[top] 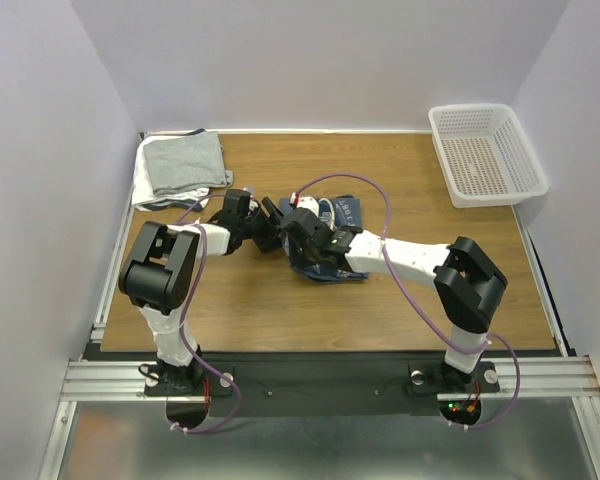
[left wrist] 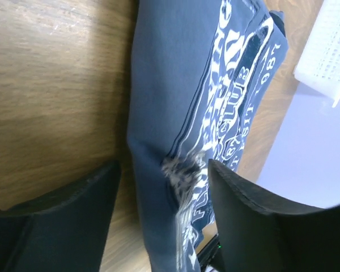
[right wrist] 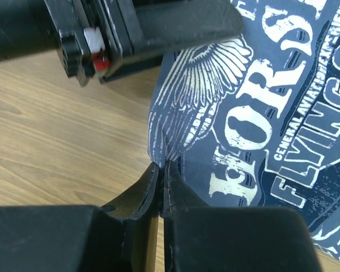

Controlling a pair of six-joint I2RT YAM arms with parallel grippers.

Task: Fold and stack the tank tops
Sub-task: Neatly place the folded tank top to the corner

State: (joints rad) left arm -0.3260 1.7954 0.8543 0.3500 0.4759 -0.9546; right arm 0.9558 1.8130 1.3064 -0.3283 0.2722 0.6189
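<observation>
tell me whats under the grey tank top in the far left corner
A white tank top shows along the left and near edges of the grey tank top. Whether more lies between them is covered.

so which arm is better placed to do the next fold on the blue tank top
Right, probably: the right gripper is shut on the edge of the blue tank top, while the left gripper hangs open astride the cloth, gripping nothing.
</observation>
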